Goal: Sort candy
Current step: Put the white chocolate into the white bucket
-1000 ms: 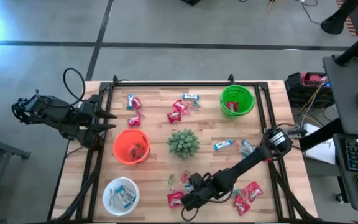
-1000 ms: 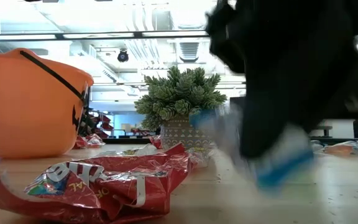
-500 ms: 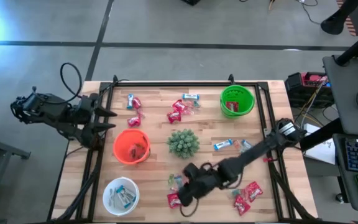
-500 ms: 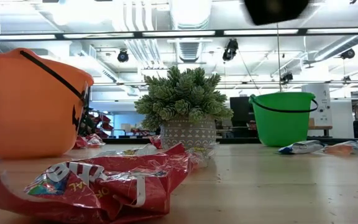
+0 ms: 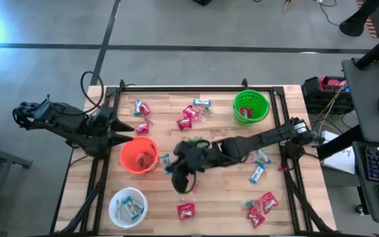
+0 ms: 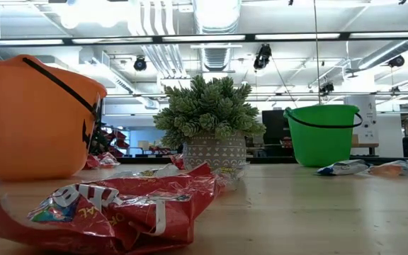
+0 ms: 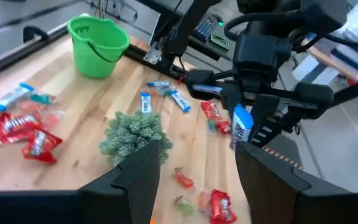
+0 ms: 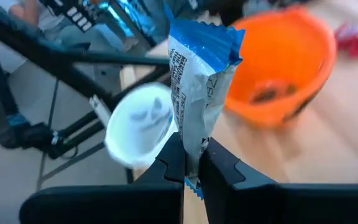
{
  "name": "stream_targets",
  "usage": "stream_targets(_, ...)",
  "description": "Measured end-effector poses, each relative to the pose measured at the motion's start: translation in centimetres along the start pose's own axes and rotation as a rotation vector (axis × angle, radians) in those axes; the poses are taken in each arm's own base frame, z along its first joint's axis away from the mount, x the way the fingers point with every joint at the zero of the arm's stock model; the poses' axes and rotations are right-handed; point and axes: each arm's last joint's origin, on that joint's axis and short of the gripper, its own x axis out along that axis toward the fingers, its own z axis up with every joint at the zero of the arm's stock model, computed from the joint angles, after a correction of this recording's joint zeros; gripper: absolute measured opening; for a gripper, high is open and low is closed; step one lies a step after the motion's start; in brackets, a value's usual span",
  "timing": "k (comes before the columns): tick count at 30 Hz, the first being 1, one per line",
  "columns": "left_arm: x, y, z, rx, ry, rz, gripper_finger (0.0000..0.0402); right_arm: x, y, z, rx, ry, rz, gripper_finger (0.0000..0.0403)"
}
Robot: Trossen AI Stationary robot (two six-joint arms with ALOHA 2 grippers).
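The candy lies scattered over the wooden table: red packets (image 5: 186, 210), blue-and-white bars (image 5: 256, 173) and tiny pieces. My right gripper (image 5: 175, 172) is up over the table's middle, just right of the orange bowl (image 5: 139, 155), and is shut on a blue-and-white bar (image 8: 197, 81). That bar also shows in the left wrist view (image 7: 241, 127). The white bowl (image 5: 128, 205) at the near left holds several bars. My left gripper (image 5: 125, 131) stands open at the orange bowl's left with nothing between its fingers (image 7: 145, 171). My right gripper pinches one end of the bar (image 8: 190, 167) between its two fingers. They come from the table's right, slanting a little downward. The rest of the wrapper sticks out beyond the fingertips, lifted clear of the table.
A spiky green plant (image 5: 191, 141) in a pot stands mid-table, partly under my right arm. The green bowl (image 5: 251, 106) sits at the far right with a red packet inside. A black frame (image 5: 189, 89) runs along the table's edges. A big red packet (image 6: 112, 205) lies close to the low camera.
My right gripper has risen from the table's near edge with the bar, then swung toward the far edge and left, up to the orange bowl, with its wrist rolling on the way. My left gripper has edged right toward the orange bowl.
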Motion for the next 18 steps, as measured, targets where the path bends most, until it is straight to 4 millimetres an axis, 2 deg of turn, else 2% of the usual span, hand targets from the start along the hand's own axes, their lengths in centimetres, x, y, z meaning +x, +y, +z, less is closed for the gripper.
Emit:
stream_targets(4, 0.5, -0.2, 0.1, -0.082, -0.001, -0.001, 0.0189, 0.0, -0.5, 1.9, -0.045, -0.041, 0.007, 0.0013)
stream_targets(11, 2.2, -1.1, 0.4, -0.106, -0.015, -0.011, 0.0189, -0.9, -0.3, 4.9, -0.094, -0.183, 0.066, 0.0013)
stream_targets(18, 4.1, -2.1, 0.9, -0.05, -0.048, -0.042, 0.0189, -0.9, -0.7, 5.6, -0.109, -0.219, 0.069, 0.0013)
